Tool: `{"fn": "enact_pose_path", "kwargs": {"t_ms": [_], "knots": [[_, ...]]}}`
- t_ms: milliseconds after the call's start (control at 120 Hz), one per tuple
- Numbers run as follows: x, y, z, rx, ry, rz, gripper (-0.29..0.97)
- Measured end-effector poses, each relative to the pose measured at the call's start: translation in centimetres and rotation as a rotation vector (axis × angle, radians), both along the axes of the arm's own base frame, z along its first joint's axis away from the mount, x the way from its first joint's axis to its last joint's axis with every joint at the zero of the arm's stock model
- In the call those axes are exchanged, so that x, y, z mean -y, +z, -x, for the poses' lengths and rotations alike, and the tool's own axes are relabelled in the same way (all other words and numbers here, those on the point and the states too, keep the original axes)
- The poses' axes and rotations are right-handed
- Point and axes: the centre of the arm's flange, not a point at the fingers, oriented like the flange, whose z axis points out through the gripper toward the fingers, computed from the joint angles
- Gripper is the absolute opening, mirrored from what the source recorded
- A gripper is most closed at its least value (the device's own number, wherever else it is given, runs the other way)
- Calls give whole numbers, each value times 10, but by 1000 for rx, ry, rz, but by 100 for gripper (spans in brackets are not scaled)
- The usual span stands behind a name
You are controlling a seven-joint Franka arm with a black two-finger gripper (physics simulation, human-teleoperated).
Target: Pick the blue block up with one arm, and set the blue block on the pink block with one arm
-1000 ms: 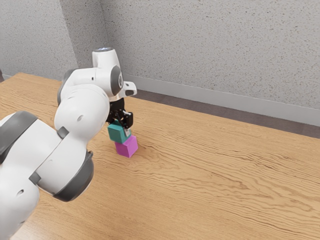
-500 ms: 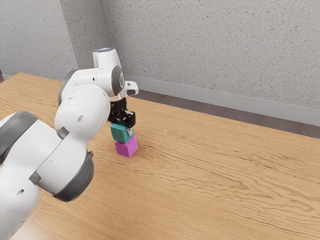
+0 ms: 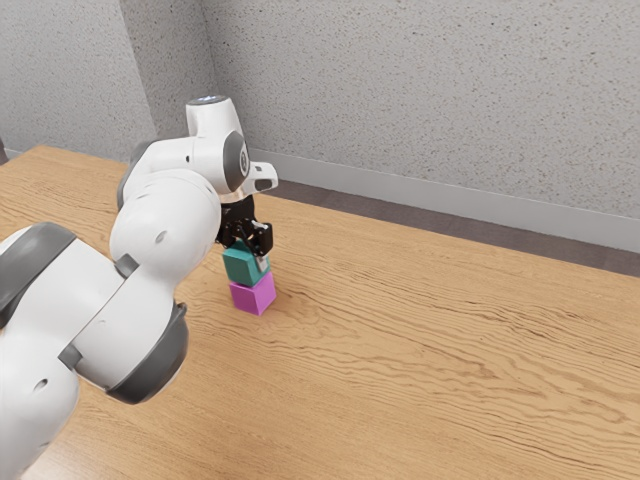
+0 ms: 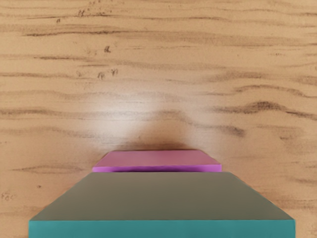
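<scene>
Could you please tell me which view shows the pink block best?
The exterior view: there the pink block shows its sides, standing on the table under the blue block. The wrist view gives a thin strip of it beyond the blue block.

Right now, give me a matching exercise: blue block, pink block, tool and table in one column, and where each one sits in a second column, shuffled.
Things:
1. blue block
2. pink block
3. tool
4. table

Places:
A. under everything else
B. on the table, under another block
C. on top of another block
D. highest, at the stack's top

Pairs: 1-C, 2-B, 3-D, 4-A
</scene>
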Motion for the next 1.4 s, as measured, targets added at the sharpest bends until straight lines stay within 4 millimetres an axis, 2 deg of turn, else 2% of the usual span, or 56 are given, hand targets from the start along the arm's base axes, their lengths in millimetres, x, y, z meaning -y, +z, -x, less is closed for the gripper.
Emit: {"fn": "enact_pose_path", "kwargs": {"t_ms": [83, 425, 717, 850, 917, 975, 1042, 1075, 1092, 1117, 1142, 1192, 1208, 1333, 1400], "knots": [[0, 0, 0, 0, 4, 1, 37], [1, -2, 0, -2, 13, 8, 60], [1, 5, 0, 6, 16, 9, 66], [7, 18, -3, 27, 6, 14, 67], [3, 46, -3, 60, 13, 4, 67], [2, 95, 1, 115, 13, -13, 67], [33, 190, 25, 196, -67, 33, 68], [64, 252, 55, 226, -174, 80, 68], [79, 277, 71, 231, -237, 99, 68], [101, 305, 94, 227, -340, 126, 68], [117, 324, 115, 211, -434, 146, 68], [122, 336, 144, 163, -553, 173, 68], [121, 334, 149, 142, -585, 183, 68], [99, 305, 152, -22, -643, 62, 68], [85, 301, 156, -83, -634, -11, 68]]}}
